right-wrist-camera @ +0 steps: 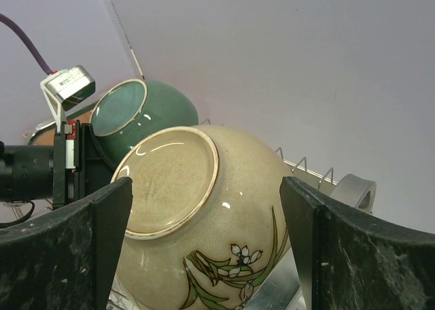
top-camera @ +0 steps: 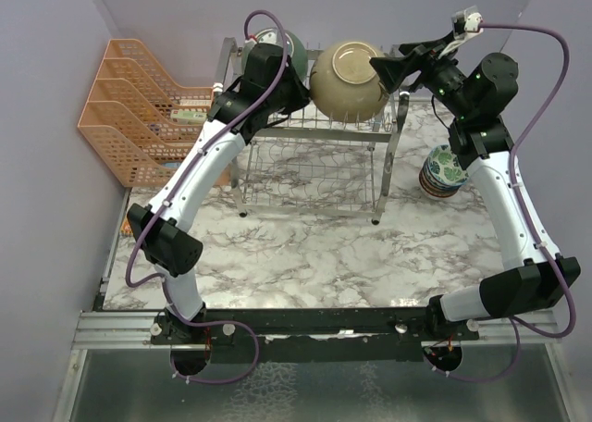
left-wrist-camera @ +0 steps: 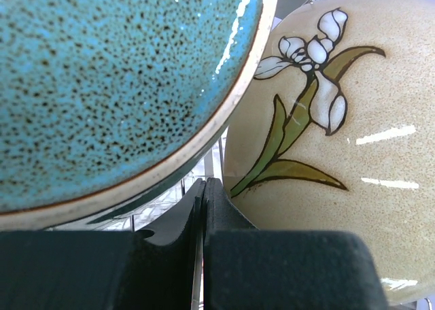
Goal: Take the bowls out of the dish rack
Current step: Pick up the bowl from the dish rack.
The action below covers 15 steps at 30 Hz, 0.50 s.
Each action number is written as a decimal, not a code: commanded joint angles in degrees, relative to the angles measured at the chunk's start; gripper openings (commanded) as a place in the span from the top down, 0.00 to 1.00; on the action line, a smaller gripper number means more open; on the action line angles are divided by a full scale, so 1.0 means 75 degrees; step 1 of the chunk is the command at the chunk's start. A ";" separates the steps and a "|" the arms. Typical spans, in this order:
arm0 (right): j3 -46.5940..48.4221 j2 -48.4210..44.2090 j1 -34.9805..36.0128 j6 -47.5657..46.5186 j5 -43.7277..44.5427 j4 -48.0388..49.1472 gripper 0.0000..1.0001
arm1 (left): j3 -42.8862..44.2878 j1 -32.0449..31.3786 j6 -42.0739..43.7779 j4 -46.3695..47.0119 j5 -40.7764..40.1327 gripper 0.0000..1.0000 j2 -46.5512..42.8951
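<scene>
Right gripper point(right-wrist-camera: 206, 184) spread wide, straddling cream bowl point(right-wrist-camera: 238, 208) on dish rack point(top-camera: 319, 135) top tier, gripping nothing. Left gripper point(left-wrist-camera: 202, 191) jaws pressed together, apparently empty, just under teal bowl point(left-wrist-camera: 102, 85) rim, beside cream bowl.

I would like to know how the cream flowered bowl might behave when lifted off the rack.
The cream bowl looks glossily glazed, so it may slip in the open right gripper. Rounded and propped on edge in the dish rack, it would probably roll if nudged. It seems ceramic: stiff, heavy, chippable.
</scene>
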 commanded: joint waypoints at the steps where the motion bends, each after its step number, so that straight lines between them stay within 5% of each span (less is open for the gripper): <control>1: 0.0220 0.0038 0.0027 -0.0080 0.0230 0.0039 0.11 | -0.0453 0.0058 -0.0370 0.0856 0.0581 1.00 -0.0242; 15: 0.0092 0.0069 0.0028 -0.0208 0.0491 -0.0094 0.11 | -0.1045 0.0103 -0.0765 0.1966 0.1306 1.00 -0.0543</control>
